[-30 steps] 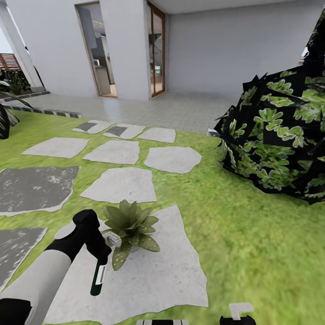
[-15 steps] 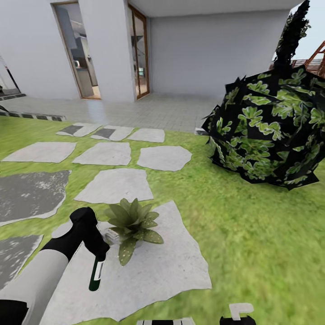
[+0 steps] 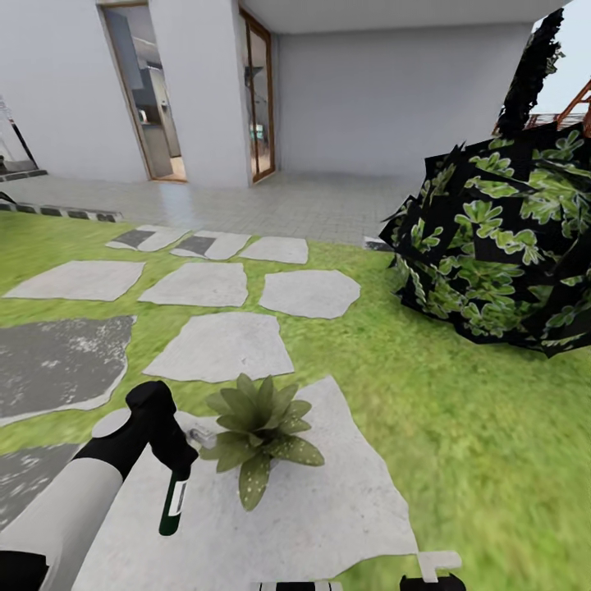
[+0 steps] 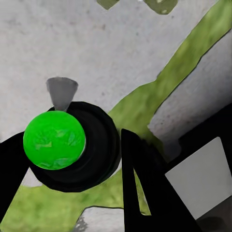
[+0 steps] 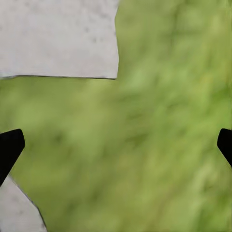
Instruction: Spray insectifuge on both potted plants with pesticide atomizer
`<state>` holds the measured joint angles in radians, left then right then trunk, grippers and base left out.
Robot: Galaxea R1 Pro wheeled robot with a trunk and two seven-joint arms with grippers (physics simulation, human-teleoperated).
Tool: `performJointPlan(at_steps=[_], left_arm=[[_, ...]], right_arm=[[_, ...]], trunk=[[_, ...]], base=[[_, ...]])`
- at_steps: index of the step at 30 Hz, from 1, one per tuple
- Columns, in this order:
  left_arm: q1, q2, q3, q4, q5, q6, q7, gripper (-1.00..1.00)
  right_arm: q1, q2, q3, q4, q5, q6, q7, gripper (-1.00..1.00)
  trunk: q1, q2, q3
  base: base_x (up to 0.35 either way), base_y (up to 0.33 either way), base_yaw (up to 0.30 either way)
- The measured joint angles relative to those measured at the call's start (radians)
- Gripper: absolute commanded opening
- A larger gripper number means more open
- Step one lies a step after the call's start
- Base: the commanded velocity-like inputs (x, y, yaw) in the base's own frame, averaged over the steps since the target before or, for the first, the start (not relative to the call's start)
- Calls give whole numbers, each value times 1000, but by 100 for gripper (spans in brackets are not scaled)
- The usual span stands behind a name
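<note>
My left gripper [image 3: 176, 461] is shut on the pesticide atomizer [image 3: 173, 504], a slim dark green bottle with a white label that hangs bottom-down over a large pale stepping stone [image 3: 328, 509]. Its white trigger head [image 3: 200, 436] points at one potted plant [image 3: 259, 428], a low rosette of pointed, partly speckled leaves standing just right of the gripper. In the left wrist view the bottle's green top [image 4: 54, 140] sits between the black fingers [image 4: 140, 186]. My right gripper [image 5: 116, 145] is open over the lawn, nothing between its fingertips. The second potted plant is out of view.
A big broad-leaved dark shrub [image 3: 501, 246] fills the right side. Several grey and white stepping stones [image 3: 222, 345] lead across the lawn [image 3: 460, 443] to a tiled terrace and the house's glass door [image 3: 258, 94].
The whole view has shifted, so the camera moved; the plant now sits lower and more to the right in it. The left gripper still holds the atomizer beside the plant.
</note>
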<state>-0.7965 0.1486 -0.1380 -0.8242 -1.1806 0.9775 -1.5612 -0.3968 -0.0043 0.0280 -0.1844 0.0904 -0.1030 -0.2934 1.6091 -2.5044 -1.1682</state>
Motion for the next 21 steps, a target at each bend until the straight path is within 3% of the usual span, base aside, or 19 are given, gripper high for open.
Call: performJointPlan(at_steps=[9,17,21], left_arm=[[-1,2,-1,2,0,-10,0,-100],[-1,5,1,12,-2,-9,0,-100],[-1,11,-1,14,-1,-8,0,-100]], right_arm=[[0,0,0,0,0,0,0,100],[0,1,0,1,0,1,0,100],[0,1,0,1,0,1,0,100]], trunk=[[0,0,0],[0,0,0],[0,0,0]], base=[[-17,22,-249],[-175,237,-272],[30,300,-66]])
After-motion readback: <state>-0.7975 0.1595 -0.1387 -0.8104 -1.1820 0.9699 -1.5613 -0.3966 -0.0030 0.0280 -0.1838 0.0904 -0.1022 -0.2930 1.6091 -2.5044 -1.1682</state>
